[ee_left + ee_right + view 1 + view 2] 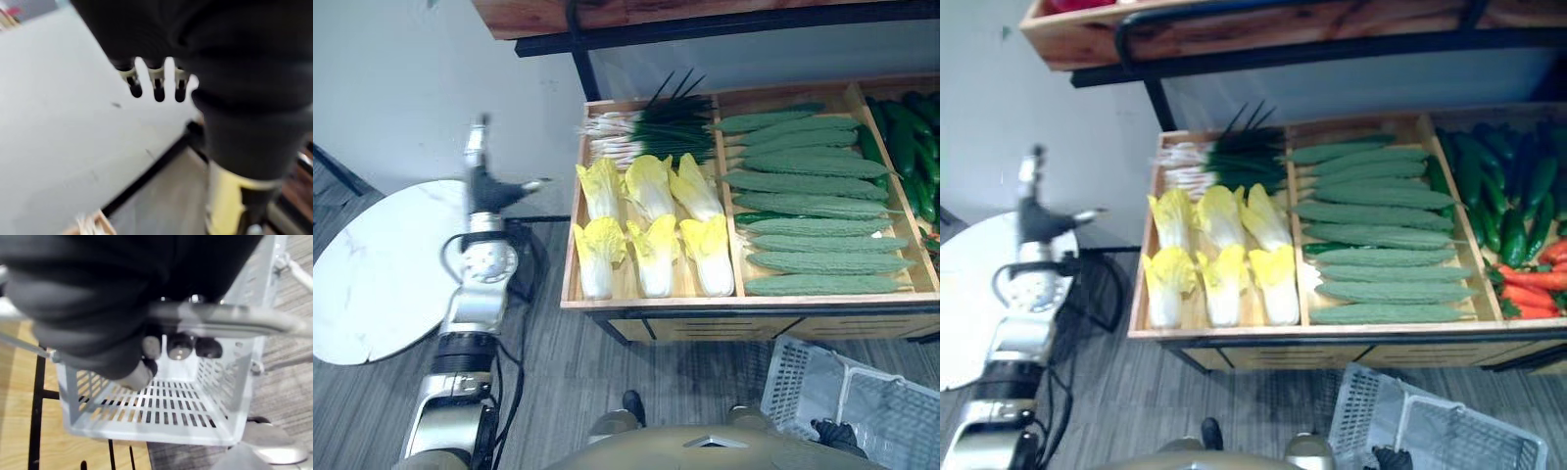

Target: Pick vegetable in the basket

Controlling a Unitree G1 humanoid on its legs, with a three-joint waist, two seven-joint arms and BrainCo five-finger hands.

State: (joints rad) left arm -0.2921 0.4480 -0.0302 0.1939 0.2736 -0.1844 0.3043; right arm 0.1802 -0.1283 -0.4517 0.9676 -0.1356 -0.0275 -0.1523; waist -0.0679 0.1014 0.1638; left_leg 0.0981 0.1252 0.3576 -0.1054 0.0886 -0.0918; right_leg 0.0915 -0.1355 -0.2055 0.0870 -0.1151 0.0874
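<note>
right hand [151, 346] fingers curled round basket handle [230, 322]; left hand [484, 191] fingers straight, well apart from cabbages [649, 186]

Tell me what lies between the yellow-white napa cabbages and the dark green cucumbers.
A stack of bumpy pale green bitter gourds separates the cabbages from the cucumbers; the right eye view shows it.
</note>
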